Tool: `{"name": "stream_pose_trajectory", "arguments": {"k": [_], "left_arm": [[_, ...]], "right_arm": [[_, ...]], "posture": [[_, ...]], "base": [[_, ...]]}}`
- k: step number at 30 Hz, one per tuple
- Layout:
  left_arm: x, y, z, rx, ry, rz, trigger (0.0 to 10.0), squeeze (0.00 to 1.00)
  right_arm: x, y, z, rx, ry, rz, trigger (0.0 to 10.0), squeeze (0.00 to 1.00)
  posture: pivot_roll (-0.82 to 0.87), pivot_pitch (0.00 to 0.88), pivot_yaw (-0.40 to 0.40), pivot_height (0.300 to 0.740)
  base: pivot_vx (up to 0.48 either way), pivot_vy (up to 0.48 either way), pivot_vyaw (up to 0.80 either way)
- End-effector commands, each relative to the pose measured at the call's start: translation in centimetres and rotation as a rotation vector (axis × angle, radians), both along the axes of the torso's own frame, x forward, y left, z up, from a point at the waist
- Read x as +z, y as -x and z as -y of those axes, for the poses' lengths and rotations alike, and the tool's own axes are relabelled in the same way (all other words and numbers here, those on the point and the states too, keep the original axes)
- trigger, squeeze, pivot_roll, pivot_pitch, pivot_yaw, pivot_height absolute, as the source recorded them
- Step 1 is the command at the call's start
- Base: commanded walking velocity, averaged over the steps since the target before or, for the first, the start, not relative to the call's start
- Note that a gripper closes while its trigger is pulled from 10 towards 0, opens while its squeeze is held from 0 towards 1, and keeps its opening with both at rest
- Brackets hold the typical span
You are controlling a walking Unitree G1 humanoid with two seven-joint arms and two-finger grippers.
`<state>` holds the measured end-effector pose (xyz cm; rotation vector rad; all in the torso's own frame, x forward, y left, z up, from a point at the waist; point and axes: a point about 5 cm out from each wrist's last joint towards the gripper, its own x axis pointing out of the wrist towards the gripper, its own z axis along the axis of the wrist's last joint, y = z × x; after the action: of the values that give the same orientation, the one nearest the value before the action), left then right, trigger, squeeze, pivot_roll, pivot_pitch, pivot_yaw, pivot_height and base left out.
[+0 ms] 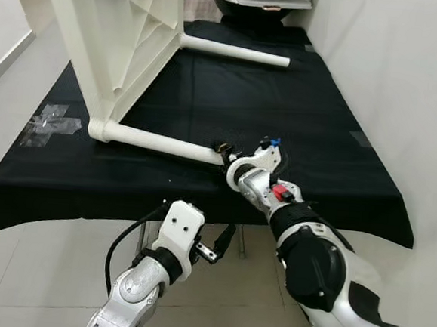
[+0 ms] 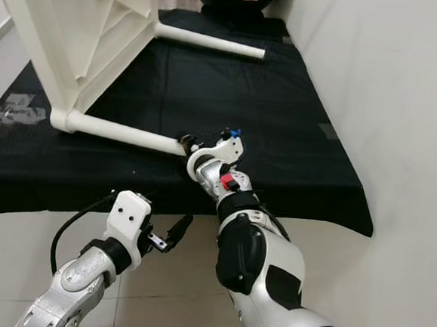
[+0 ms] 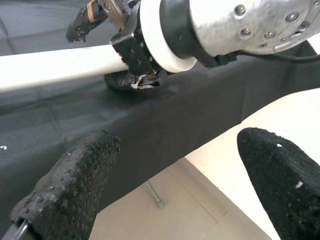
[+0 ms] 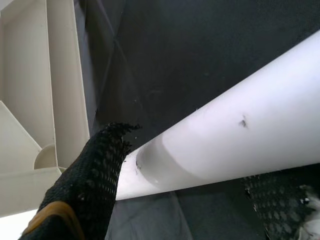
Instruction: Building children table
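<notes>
Right gripper [image 1: 223, 155] jaws seemingly open around table leg [image 1: 160, 141]; left gripper [image 1: 219, 248] jaws apart.

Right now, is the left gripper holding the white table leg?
No, the left gripper hangs open below the edge of the black cloth, while the right gripper is open around the white table leg.

Layout as I see it. The tabletop [image 1: 115, 34] stands tilted on its edge at the surface's [image 1: 332, 165] left rear. Its near leg [image 1: 160, 141] lies along the surface toward my right tool [image 1: 224, 155], whose fingers sit either side of the leg's free end. A far leg [image 1: 235, 51] lies behind. My left tool [image 1: 223, 243] hangs before the surface's front edge, over the floor [image 1: 36, 270]. A wall [image 1: 407, 80] runs along the right.
</notes>
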<state>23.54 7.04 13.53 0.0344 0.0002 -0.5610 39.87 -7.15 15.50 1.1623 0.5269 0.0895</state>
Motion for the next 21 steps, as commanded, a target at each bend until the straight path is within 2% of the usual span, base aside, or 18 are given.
{"name": "stream_pose_trajectory", "arguments": {"k": [1,4,7,9,11,13,18,19,20,21], "left_arm": [[-0.2,0.2,0.0,0.003,-0.018,-0.010,10.0,0.00],[-0.2,0.2,0.0,0.005,-0.012,-0.012,10.0,0.00],[-0.3,0.1,0.0,0.008,-0.016,-0.018,10.0,0.00],[-0.4,0.0,0.0,0.008,-0.017,-0.019,10.0,0.00],[-0.4,-0.1,0.0,0.009,-0.015,-0.019,10.0,0.00],[-0.4,-0.2,-0.1,0.014,-0.017,-0.020,10.0,0.00],[-0.5,-0.2,-0.1,0.016,-0.020,-0.022,10.0,0.00],[-0.5,-0.2,-0.1,0.017,-0.021,-0.022,10.0,0.00],[-0.5,-0.2,-0.1,0.017,-0.021,-0.022,10.0,0.00],[-0.6,-0.3,-0.2,0.018,-0.023,-0.023,10.0,0.00]], "right_arm": [[-0.5,0.2,0.2,0.005,-0.006,-0.036,10.0,0.00],[-0.8,0.5,0.0,0.058,-0.025,-0.068,10.0,0.00],[-1.6,1.8,-0.7,0.277,-0.049,-0.067,10.0,0.00],[-1.8,2.2,-0.7,0.314,-0.062,-0.071,10.0,0.00],[-1.8,2.4,-0.4,0.335,-0.076,-0.067,10.0,0.00],[-1.8,2.8,0.9,0.332,-0.121,-0.064,10.0,0.00],[-1.6,3.3,1.8,0.336,-0.143,-0.057,10.0,0.00],[-1.0,3.7,2.4,0.376,-0.138,0.008,10.0,0.00],[-1.0,3.7,2.4,0.376,-0.138,0.008,10.0,0.00],[-0.3,4.3,2.9,0.424,-0.106,0.083,10.0,0.00]], "posture": [[0.13,0.131,-0.062,0.740],[0.13,0.124,-0.064,0.740],[0.12,0.114,-0.065,0.740],[0.12,0.113,-0.067,0.740],[0.11,0.110,-0.067,0.740],[0.10,0.105,-0.061,0.740],[0.10,0.103,-0.059,0.740],[0.10,0.100,-0.061,0.740],[0.10,0.100,-0.061,0.740],[0.10,0.099,-0.063,0.740]], "base": [[0.000,0.000,0.00],[0.000,0.000,0.00],[0.000,0.000,0.00],[0.000,0.000,0.00],[0.000,0.000,0.00],[0.000,0.000,0.00],[0.000,0.000,0.00],[0.000,0.000,0.00],[0.000,0.000,0.00],[0.000,0.000,0.00]]}}
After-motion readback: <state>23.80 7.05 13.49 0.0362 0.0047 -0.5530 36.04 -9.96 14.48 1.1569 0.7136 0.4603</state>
